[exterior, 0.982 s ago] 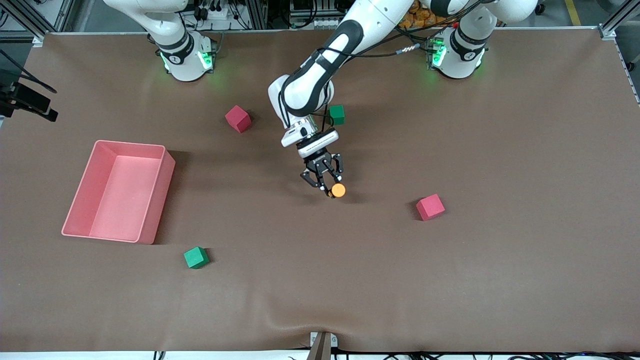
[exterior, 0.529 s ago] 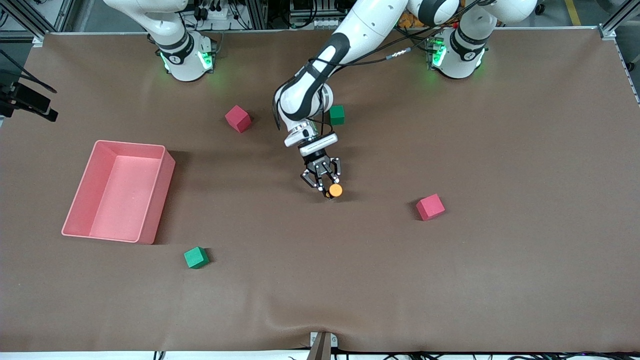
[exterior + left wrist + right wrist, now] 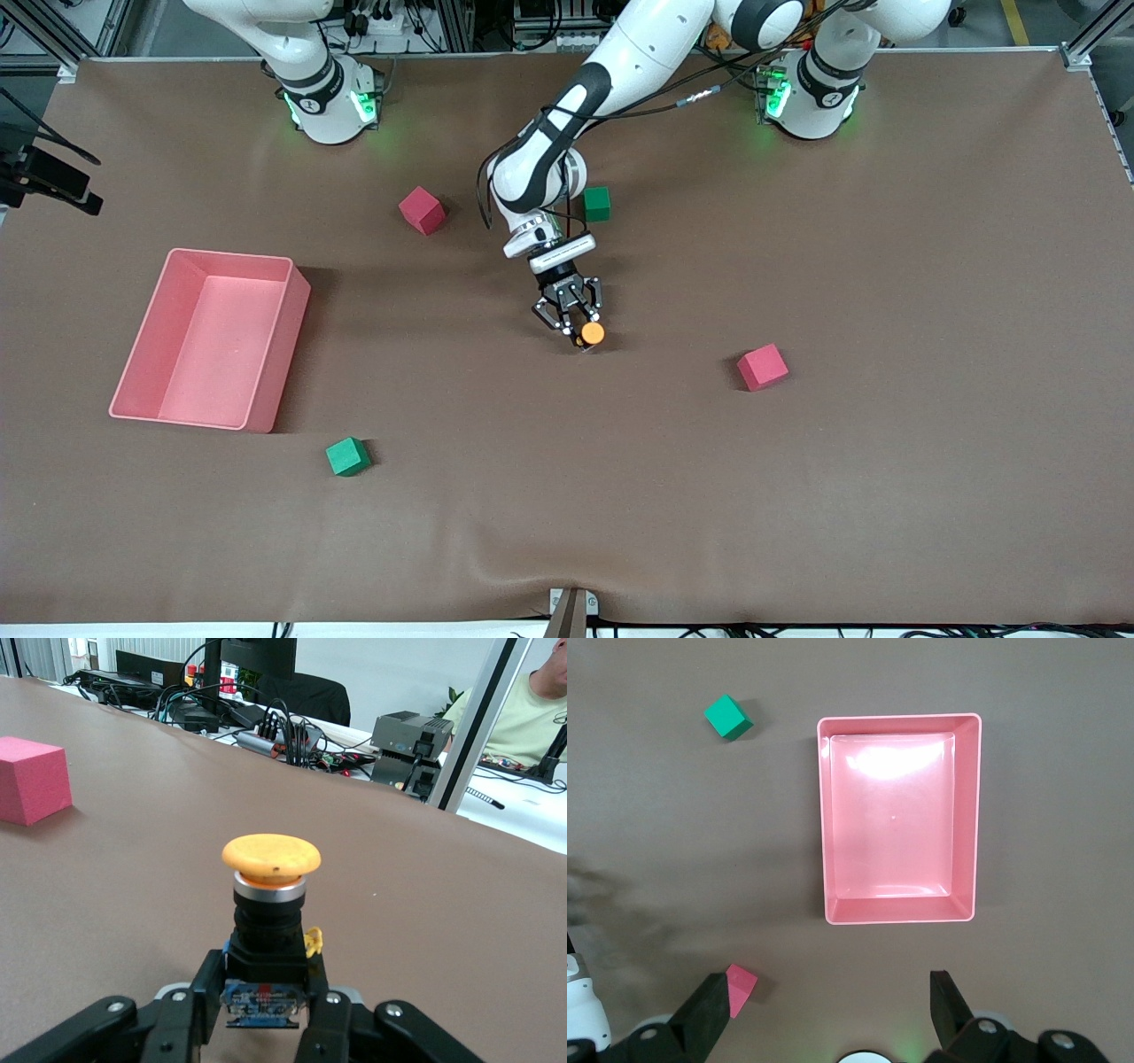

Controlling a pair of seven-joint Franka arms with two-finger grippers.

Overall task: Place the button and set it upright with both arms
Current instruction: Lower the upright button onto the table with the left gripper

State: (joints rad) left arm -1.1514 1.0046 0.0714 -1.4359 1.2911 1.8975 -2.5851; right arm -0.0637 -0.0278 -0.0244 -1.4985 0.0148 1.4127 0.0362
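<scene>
Button (image 3: 593, 333), no readable label, clamped upright in left claw (image 3: 580, 335).

Worktop (image 3: 886, 496): brown covering, matt, faintly grainy like felt or paper; a slight ripple at the front edge.
Button (image 3: 270, 904): orange cap, smooth dull plastic with small scuffs; bright metal ring beneath it; black plastic body.
Left end effector (image 3: 266, 1028): matt black plastic.
Pink bin (image 3: 967, 815): glossy moulded plastic, glare on its floor.
Red cube (image 3: 31, 780): matt, foam-like.
</scene>
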